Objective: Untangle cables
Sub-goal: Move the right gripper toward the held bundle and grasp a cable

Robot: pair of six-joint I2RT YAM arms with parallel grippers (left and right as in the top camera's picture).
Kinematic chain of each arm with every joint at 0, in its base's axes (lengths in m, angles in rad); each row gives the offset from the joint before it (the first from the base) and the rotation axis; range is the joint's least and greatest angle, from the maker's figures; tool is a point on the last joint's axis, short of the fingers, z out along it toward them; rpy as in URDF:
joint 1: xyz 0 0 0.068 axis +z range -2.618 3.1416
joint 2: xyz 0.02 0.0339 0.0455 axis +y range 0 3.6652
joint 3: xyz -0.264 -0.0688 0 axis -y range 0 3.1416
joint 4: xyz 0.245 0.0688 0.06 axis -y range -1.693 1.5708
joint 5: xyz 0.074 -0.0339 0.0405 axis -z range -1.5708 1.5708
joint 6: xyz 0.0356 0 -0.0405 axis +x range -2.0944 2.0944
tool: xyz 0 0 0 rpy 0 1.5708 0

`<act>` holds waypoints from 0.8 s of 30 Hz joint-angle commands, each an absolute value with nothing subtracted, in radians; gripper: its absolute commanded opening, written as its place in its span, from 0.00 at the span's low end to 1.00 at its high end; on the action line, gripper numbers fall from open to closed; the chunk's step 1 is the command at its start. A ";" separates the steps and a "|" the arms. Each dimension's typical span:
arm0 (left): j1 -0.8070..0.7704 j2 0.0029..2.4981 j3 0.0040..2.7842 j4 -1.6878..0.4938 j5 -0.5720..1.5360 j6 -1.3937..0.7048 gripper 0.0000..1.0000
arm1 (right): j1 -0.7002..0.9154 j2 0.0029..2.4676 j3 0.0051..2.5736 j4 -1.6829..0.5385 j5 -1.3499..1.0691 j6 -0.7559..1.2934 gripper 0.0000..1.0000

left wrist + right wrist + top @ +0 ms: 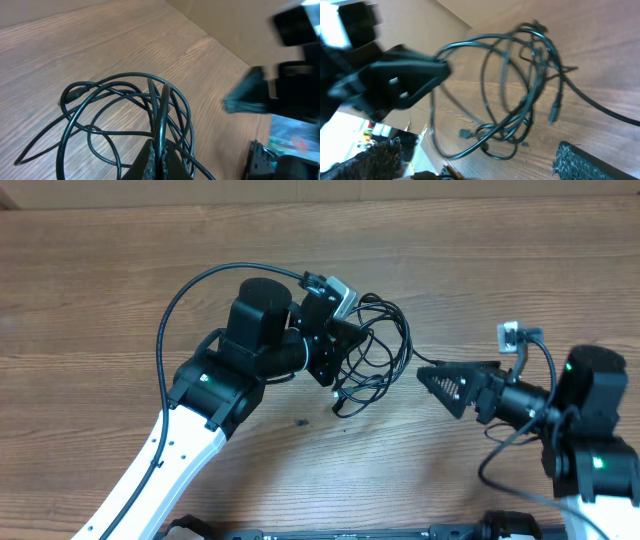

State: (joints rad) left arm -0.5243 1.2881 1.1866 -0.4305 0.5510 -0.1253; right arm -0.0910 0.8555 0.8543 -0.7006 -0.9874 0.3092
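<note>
Honestly, with the left hand pinched shut on the thin black looped cables midway across the brown wooden table and the right hand open and empty just right of them, one hard tug could cinch the tangle.

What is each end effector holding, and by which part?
The left end effector pinches the cables by one loop strand; the right end effector is open, holding nothing.

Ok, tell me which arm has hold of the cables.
The left arm: its fingers are pinched shut on a strand of the cables, while the right arm's fingers stand wide open, gripping nothing.
</note>
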 commanded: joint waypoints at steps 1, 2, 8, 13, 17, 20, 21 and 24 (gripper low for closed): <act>-0.531 1.270 1.215 -0.428 0.603 -0.121 0.04 | -0.091 0.923 0.878 -0.706 -0.996 0.322 1.00; -0.531 1.270 1.215 -0.429 0.603 -0.115 0.04 | -0.091 0.940 0.878 -0.706 -0.996 0.321 1.00; -0.538 1.270 1.215 -0.410 0.603 -0.113 0.04 | -0.086 0.989 0.878 -0.700 -0.984 0.310 0.94; -0.589 1.288 1.215 -0.381 0.594 -0.112 0.04 | -0.051 1.004 0.878 -0.676 -0.978 0.310 0.95; -0.634 1.317 1.215 -0.330 0.596 -0.118 0.04 | -0.004 1.005 0.878 -0.676 -0.904 0.311 0.93; -0.644 1.318 1.215 -0.307 0.604 -0.136 0.04 | 0.014 1.005 0.877 -0.677 -0.844 0.311 0.77; -0.644 1.318 1.215 -0.306 0.604 -0.136 0.04 | 0.014 1.005 0.877 -0.676 -0.835 0.311 0.73; -0.644 1.318 1.215 -0.309 0.604 -0.136 0.04 | 0.014 1.005 0.878 -0.676 -0.804 0.311 0.55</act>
State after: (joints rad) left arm -0.6403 1.3201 1.1866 -0.3206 0.5808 -0.1253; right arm 0.0082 1.0046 0.8547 -0.6800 -0.8696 0.3141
